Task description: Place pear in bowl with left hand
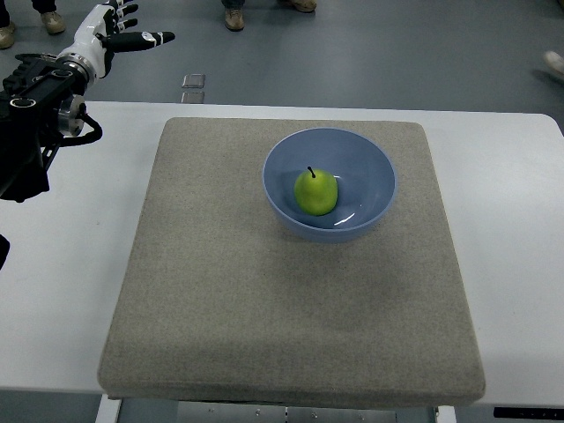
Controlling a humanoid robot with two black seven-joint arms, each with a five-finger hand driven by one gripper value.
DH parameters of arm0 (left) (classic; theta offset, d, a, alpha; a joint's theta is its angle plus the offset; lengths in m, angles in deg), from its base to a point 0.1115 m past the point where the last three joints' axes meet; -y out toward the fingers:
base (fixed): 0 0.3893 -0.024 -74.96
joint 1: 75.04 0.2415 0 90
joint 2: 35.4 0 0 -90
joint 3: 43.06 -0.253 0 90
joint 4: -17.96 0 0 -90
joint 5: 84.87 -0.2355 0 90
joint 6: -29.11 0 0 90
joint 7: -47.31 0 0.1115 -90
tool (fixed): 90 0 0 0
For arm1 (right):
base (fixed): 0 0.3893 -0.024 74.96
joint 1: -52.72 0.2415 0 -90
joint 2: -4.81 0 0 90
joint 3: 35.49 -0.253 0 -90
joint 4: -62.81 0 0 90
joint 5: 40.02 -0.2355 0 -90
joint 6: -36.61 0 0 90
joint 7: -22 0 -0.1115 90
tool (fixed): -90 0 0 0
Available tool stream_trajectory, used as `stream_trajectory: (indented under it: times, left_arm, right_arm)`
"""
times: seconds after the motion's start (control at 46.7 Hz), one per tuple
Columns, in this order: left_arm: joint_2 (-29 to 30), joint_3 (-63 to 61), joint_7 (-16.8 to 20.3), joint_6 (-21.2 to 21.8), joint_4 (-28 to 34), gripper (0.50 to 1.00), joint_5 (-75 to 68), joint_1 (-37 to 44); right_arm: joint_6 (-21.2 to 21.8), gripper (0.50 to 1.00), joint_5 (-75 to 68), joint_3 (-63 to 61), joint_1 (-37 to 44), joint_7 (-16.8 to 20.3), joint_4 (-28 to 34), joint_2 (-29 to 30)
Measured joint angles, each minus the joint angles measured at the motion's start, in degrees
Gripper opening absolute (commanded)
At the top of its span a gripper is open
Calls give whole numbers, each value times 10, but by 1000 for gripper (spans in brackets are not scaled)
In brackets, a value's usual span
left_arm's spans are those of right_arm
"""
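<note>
A green pear point(315, 191) with a dark stem sits inside the blue bowl point(370, 167), which stands on the grey mat at the centre right. My left hand point(119, 31) is raised far off at the top left, beyond the table's back edge, its fingers spread and holding nothing. The left arm's black and white wrist comes in along the left edge. No right arm shows.
The grey felt mat point(229, 291) covers most of the white table point(62, 291). Several shoes of people stand on the floor along the top edge, and one more shoe point(555, 63) is at the far right.
</note>
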Motion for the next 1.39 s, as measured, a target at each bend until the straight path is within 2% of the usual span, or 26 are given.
stream_trajectory:
  times: [0.257, 0.557, 0.749, 0.813, 1.391]
  left_arm:
    - [-10, 2, -1, -20, -3, 956, 102, 20]
    - [-10, 38, 1, -115, -1, 956, 135, 51]
    - [-10, 93, 3, -211, 0, 958, 134, 74]
    - [-10, 105, 6, -229, 0, 958, 134, 82]
    - [-16, 113, 12, -232, -2, 962, 135, 84]
  right_arm:
    - [0, 926, 0, 0, 0, 0, 0, 0]
    - [0, 926, 0, 0, 0, 0, 0, 0]
    - [0, 926, 0, 0, 0, 0, 0, 0]
    - [0, 926, 0, 0, 0, 0, 0, 0]
    - [0, 926, 0, 0, 0, 0, 0, 0]
